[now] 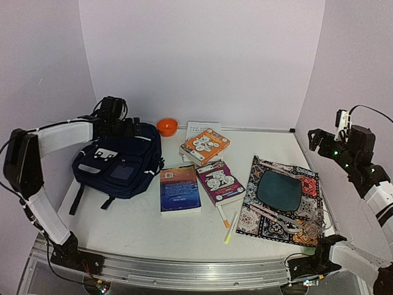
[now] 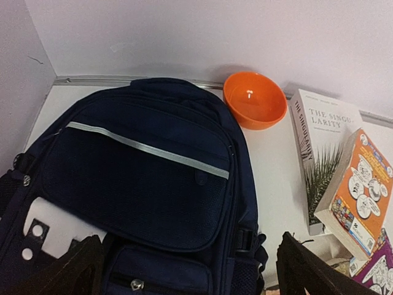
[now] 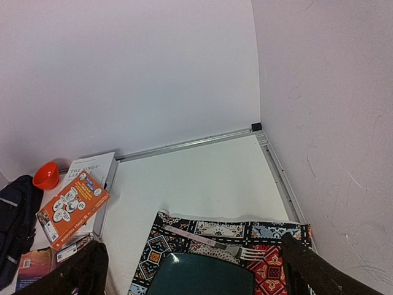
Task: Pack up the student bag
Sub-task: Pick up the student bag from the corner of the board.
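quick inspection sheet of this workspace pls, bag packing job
surface: white table, metal rail along near edge
job's things: student bag lying front up at left, no open zip seen
clutter: orange bowl; orange book stacked on white book; blue book; purple book; pens; patterned placemat with dark plate and fork
grippers: left gripper open over the bag, empty; right gripper open, raised at right, empty
cables: black cable at left wrist; black cable at right wrist
surroundings: pale walls on three sides

left arm [image 1: 61, 135] stretched forward, left hand [image 1: 130, 126] wide open; right arm [image 1: 368, 178] raised, right hand [image 1: 319, 140] wide open
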Motion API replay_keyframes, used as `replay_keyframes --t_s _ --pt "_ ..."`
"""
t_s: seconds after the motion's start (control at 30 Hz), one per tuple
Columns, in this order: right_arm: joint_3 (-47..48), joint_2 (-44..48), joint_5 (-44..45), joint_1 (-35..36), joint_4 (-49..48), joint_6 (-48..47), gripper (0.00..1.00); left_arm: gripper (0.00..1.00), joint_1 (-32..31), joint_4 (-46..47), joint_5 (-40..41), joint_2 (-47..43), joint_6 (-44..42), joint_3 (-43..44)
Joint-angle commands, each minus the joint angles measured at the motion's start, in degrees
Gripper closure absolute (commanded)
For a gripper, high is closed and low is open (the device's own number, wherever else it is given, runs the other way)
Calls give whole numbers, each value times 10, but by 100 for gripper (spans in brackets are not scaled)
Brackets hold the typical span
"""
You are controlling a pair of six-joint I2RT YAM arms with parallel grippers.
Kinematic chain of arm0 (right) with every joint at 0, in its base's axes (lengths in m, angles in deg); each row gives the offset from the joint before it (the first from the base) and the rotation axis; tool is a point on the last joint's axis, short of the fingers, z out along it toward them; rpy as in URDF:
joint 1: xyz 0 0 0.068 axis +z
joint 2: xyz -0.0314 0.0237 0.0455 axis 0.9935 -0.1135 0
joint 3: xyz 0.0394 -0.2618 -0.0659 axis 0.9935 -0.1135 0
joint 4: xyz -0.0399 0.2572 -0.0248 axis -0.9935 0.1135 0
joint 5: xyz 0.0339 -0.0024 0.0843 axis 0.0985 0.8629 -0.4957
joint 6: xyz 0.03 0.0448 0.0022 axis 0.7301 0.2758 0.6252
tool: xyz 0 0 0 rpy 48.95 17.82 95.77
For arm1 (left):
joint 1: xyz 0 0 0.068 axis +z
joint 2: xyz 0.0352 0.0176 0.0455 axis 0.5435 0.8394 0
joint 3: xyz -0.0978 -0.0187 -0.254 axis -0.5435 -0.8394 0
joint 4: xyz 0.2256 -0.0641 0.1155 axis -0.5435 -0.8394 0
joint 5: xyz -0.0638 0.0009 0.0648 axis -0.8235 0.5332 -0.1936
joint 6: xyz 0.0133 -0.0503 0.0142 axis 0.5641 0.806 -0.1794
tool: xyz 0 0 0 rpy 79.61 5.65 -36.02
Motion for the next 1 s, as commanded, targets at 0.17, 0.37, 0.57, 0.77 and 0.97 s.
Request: replay_keyframes --t_s 0.17,0.37,0.57,0.77,0.97 --pt "1 -1 -17 -2 -25 -3 2 1 -43 -115 82 237 -69 261" --pt "1 5 -36 -2 -6 2 2 5 -45 -170 169 366 -116 400" --pt "-1 12 -33 -2 8 0 2 7 -45 -178 223 413 -148 445" --pt "-7 16 -30 -2 10 4 2 20 -44 -178 215 428 -149 439" --pt "-13 16 -35 -2 10 12 2 39 -43 -201 167 468 -141 447"
